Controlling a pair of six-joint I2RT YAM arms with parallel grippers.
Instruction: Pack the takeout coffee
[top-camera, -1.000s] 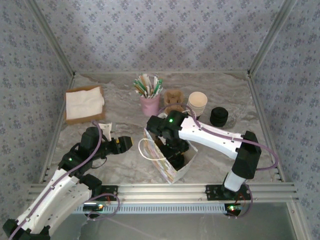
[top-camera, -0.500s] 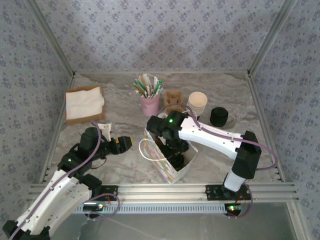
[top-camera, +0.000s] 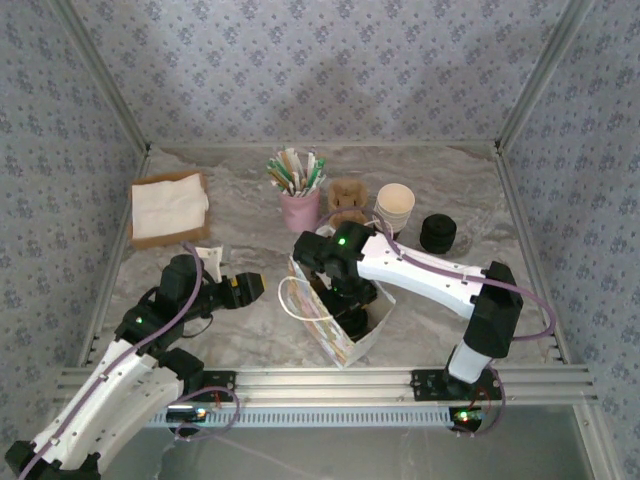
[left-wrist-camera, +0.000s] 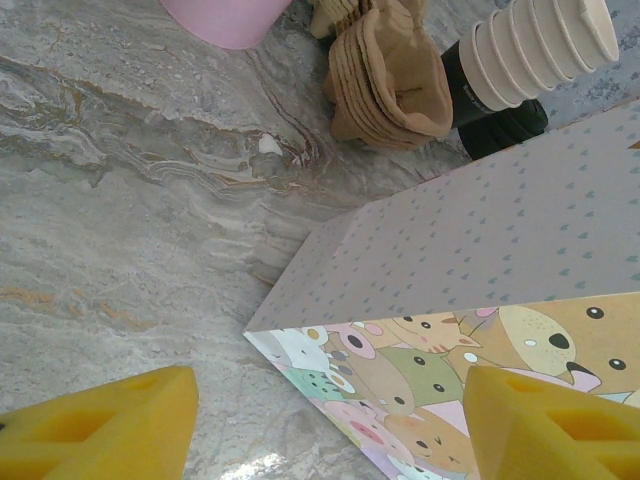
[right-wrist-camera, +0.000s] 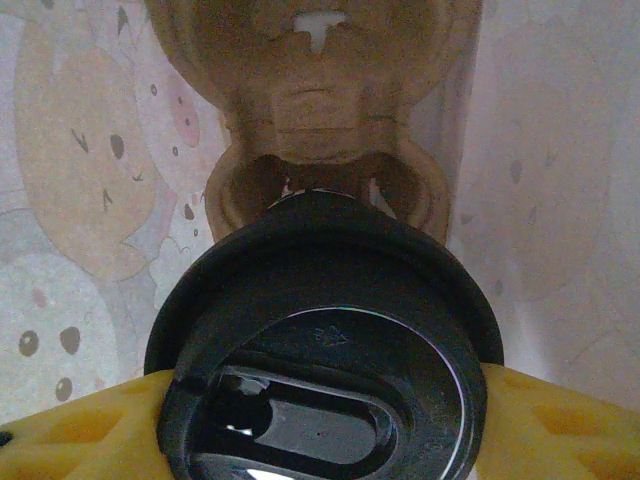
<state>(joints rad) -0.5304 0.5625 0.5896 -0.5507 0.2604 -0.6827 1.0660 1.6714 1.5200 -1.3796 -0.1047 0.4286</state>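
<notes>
Item: takeout coffee cup with round black plastic lid, inside the pastel animal-print paper bag, above a brown moulded-pulp carrier lying deeper in the bag. Right fingers: yellow pads clasping the lid's sides. Left fingers: spread wide, empty, beside the bag over the marbled desk. Handling: lower upright, centred on a carrier socket, release only once seated

Hardly any change is seen: the right arm, with the takeout coffee clasped in the right gripper, stays still inside the patterned paper bag.
</notes>
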